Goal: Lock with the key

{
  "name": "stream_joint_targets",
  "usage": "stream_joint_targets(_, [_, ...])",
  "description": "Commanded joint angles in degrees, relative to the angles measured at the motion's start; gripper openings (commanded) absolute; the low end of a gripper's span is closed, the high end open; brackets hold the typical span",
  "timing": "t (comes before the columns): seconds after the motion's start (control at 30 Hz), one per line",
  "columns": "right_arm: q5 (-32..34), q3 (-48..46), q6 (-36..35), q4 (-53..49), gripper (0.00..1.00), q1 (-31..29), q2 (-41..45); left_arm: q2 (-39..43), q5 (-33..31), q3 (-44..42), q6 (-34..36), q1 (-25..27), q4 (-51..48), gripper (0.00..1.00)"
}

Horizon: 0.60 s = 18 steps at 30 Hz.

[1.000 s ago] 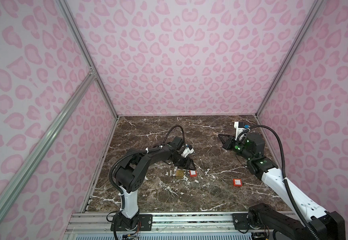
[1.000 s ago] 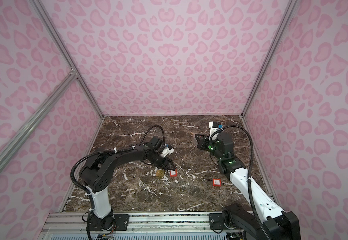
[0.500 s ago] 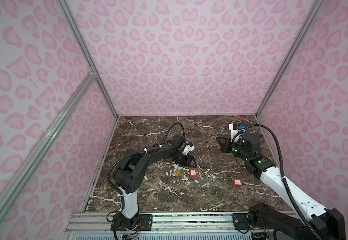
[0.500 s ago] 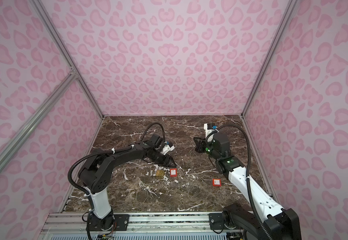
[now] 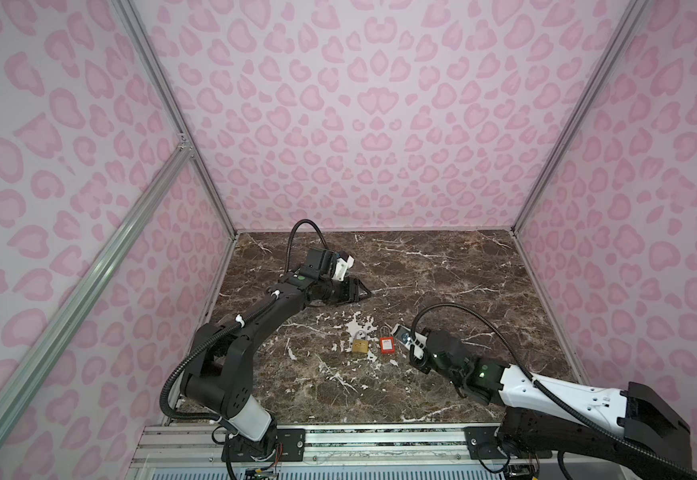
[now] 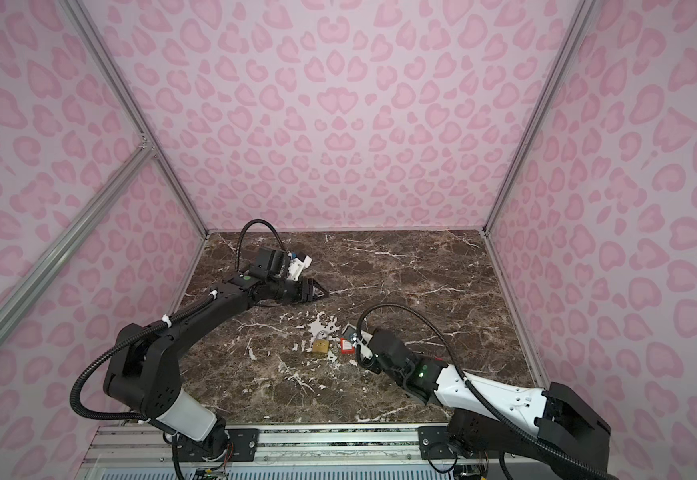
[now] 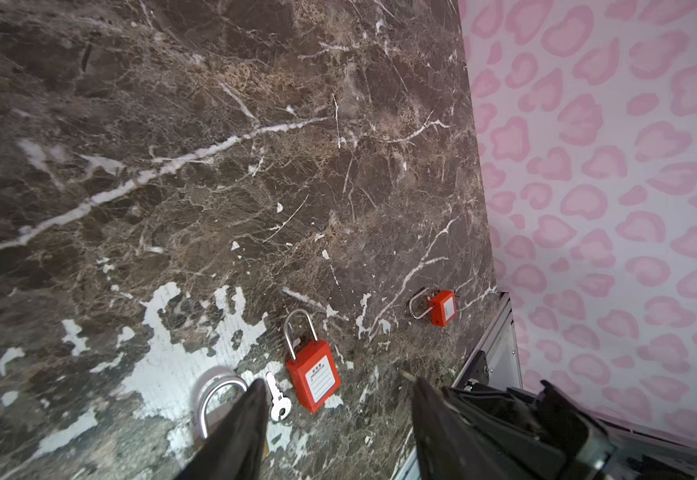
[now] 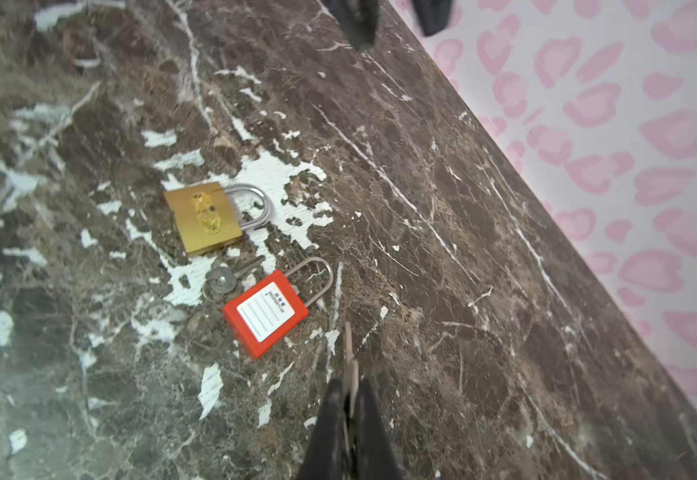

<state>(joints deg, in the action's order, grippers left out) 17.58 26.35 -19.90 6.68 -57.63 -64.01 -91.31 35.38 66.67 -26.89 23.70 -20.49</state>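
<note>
The right tool (image 8: 351,380) is clenched on a key (image 8: 347,343) just right of the red padlock (image 5: 387,345) and brass padlock (image 5: 360,344) lying side by side, the left tool (image 5: 365,293) hangs released and empty farther back, and bare marbled bench (image 5: 442,266) runs to the pink-spotted walls (image 5: 371,124) on three sides.

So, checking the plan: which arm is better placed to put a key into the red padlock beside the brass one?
Right. The right end effector is shut on a key near the red padlock; the left end effector hangs open, empty, farther off.
</note>
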Motion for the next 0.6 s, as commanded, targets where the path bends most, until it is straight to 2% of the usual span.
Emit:
stream_joint_targets(0.0, [15.09, -0.76, -3.66, 8.49, 0.00, -3.07, -4.36, 1.86, 0.48, -1.01, -0.09, -0.45, -0.98, 0.58])
stream_joint_targets(0.07, [20.60, -1.87, -3.01, 13.40, 0.00, -4.78, -8.06, 2.42, 0.95, -1.87, -0.26, -0.93, -0.52, 0.58])
stream_joint_targets(0.17, [24.54, -1.00, -3.21, 16.60, 0.00, -5.91, -12.62, 2.15, 1.79, -2.10, -0.16, -1.54, -0.63, 0.57])
stream_joint_targets(0.27, [23.31, 0.97, -3.91, 16.81, 0.00, -5.92, -15.73, 1.56, 2.51, -1.80, -0.09, -1.78, -0.25, 0.57])
stream_joint_targets(0.4, [22.12, 4.03, -1.97, 11.86, 0.00, -5.94, -17.66, 1.26, 2.94, -1.61, 0.00, -2.01, -0.22, 0.57])
stream_joint_targets(0.57, [22.68, 6.17, 9.04, 7.04, 0.00, -5.71, -16.02, 1.40, 3.13, -2.64, -0.18, -2.50, 0.47, 0.57])
